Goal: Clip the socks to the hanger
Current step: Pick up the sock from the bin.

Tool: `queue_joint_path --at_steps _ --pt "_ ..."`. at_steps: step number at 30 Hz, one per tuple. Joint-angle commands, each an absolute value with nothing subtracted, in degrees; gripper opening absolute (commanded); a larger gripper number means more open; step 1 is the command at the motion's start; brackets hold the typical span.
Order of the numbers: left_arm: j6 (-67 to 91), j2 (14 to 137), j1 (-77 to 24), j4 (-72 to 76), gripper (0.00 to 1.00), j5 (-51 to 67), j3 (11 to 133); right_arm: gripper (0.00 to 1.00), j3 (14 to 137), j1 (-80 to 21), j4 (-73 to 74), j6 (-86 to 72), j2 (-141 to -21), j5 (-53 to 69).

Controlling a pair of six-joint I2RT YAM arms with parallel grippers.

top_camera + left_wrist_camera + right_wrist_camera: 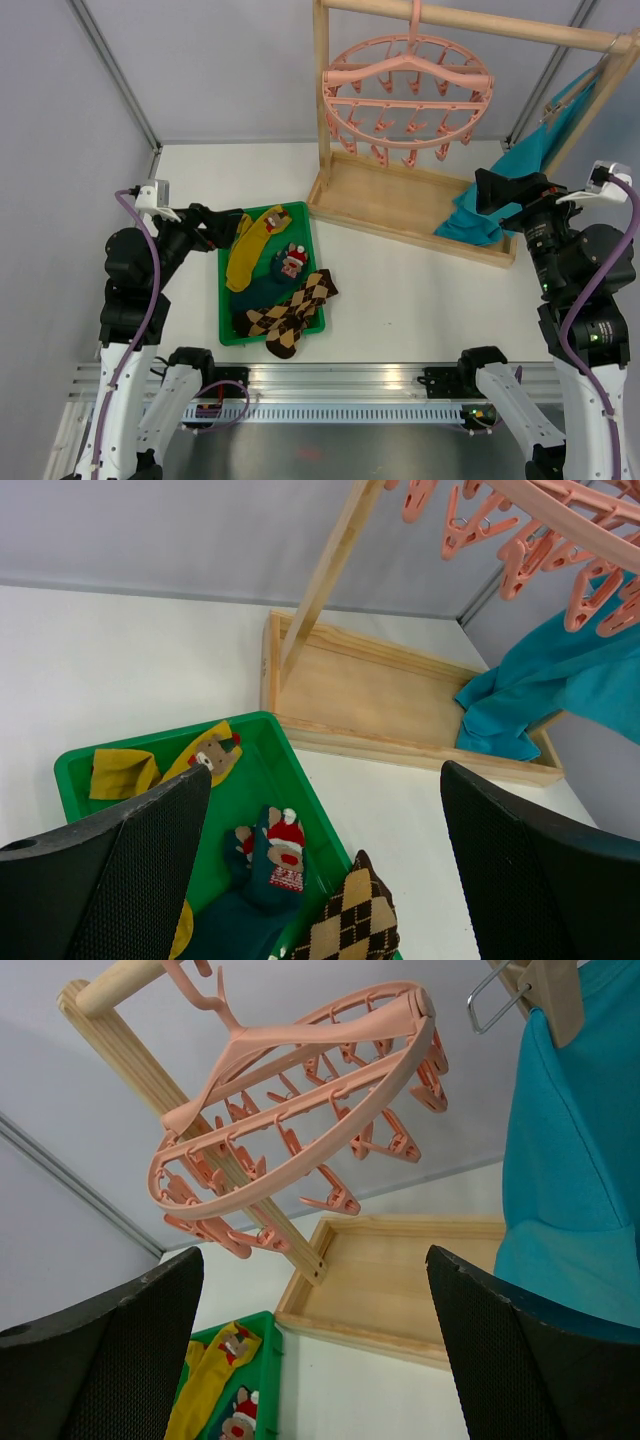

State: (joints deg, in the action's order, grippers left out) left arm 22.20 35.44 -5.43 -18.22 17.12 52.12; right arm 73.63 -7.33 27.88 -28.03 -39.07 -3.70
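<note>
The socks lie in a green tray [225, 330]: mustard yellow socks [252, 246], a dark teal sock with a Christmas figure [288, 263], and brown argyle socks [293, 306] hanging over the tray's front right corner. The round pink hanger [408, 92] with its dangling clips hangs from the wooden rack's top bar; it also shows in the right wrist view [300, 1110]. My left gripper [222, 228] is open and empty at the tray's back left. My right gripper [492, 190] is open and empty, in front of the rack's right end, to the right of the hanger.
The wooden rack [400, 205] has a flat base tray behind the green tray. A large turquoise cloth [510, 180] hangs on the rack's right side and drapes onto its base. Grey walls enclose the white table.
</note>
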Motion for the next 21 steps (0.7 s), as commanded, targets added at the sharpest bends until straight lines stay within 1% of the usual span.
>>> queue_joint_path --at_steps 1,8,13,17,20,21 --pt "22.94 35.51 -5.10 -16.61 1.00 19.34 52.21 0.98 74.26 -7.21 27.95 -27.51 -39.81 -2.64" --pt "23.03 36.12 -5.10 -16.70 1.00 19.60 52.21 0.98 73.74 -7.21 28.65 -27.25 -40.69 -1.14" --pt "24.25 39.27 -5.89 -19.77 1.00 15.65 52.30 0.98 72.16 -7.21 28.56 -27.42 -41.31 1.65" --pt "29.35 41.74 -6.41 -21.71 0.94 13.01 47.83 0.98 69.70 -7.21 27.60 -27.51 -40.96 2.37" --pt "29.97 43.49 -10.71 -21.01 0.90 6.61 43.60 0.98 67.68 -7.21 25.94 -28.21 -41.13 3.51" --pt "29.97 44.29 -14.46 -20.22 0.89 2.15 42.11 0.98 66.98 -7.21 25.58 -28.47 -41.22 3.86"
